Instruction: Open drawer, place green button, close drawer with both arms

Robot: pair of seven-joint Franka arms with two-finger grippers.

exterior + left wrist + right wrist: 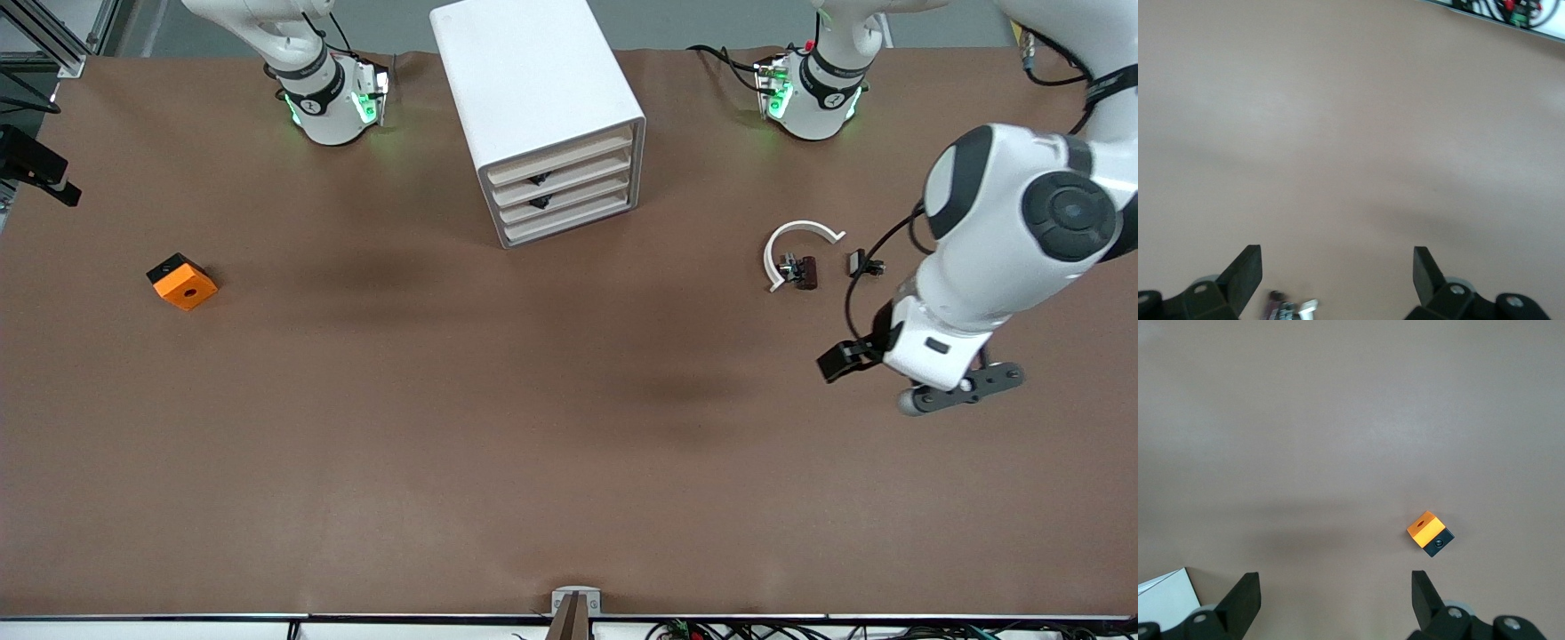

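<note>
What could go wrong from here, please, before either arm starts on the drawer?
1. The drawers on the cabinet look alike, so the wrong drawer might be pulled.
2. Small parts cluster beside the white ring, so the left end effector, open over bare table, could pick the wrong one.
3. The right end effector, open, views the orange block, not the cabinet front.

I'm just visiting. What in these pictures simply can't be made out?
- What the drawers hold: in the front view, their fronts on the cabinet hide it.
- Small parts beside the white curved piece: too small to name in the front view; blurred and cut by the edge in the left wrist view.
- Right end effector: cut by the left edge in the front view; only its open fingertips show in the right wrist view.
</note>
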